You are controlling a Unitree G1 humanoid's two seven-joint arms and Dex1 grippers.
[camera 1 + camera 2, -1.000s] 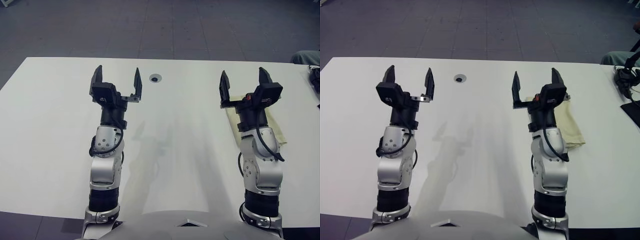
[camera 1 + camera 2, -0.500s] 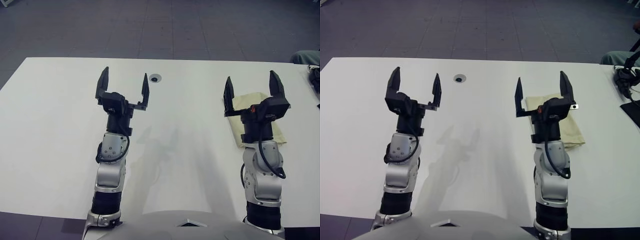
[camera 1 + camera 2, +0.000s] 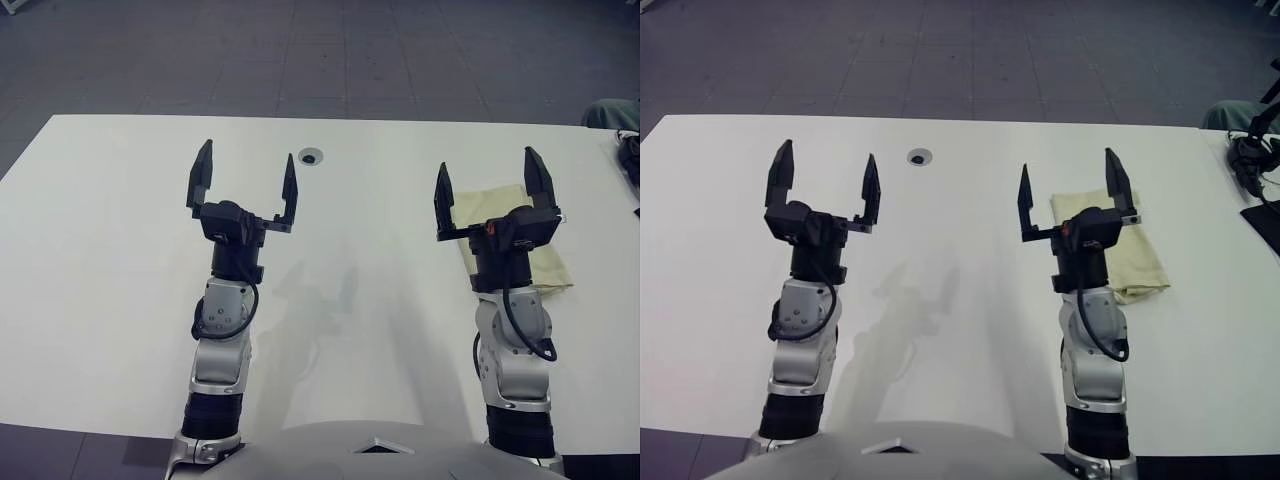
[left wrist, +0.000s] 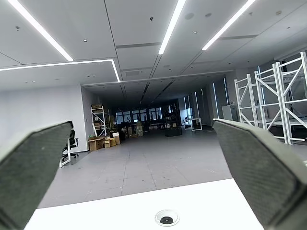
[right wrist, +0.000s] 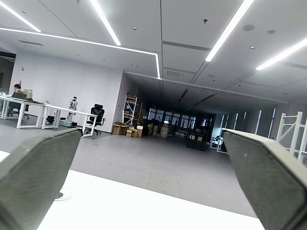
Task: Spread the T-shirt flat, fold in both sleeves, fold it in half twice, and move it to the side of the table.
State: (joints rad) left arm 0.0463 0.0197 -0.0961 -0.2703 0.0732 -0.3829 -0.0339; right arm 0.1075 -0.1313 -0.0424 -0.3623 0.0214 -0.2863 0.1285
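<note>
Yellow shirt, step in hand: judging by how it lies, the pale yellow folded cotton T-shirt (image 3: 1145, 255) looks folded and already set at the side, so what remains seems to be clearing the arms away.
Doing it well: the right end effector (image 3: 1067, 163) stands over the left part of the cloth, so I would bring it back high and straight. A dipped finger could catch the top layer and pull the fold open.
If the shirt needs to go further aside: press flat on the whole stack and slide it. Pinching one edge would probably lift only the upper layers.
Right end effector: raised off the desk with its two black fingers pointing up and spread wide, and nothing between them.
Left end effector (image 3: 827, 155): raised the same way with its fingers wide apart and empty. It is well apart from the shirt, over the left half of the desk.
White rectangular desk (image 3: 100, 250): smooth and flat, with a small round cable port (image 3: 312, 156) near the far edge, between the two arms.
Where the shirt is: on the robot's right part of the desk, partly hidden behind the right arm and short of the right edge.
How the shirt looks: a compact, roughly rectangular packet lying flat, with fairly straight edges. The near right corner looks slightly rounded and soft. I cannot count the layers from here.
</note>
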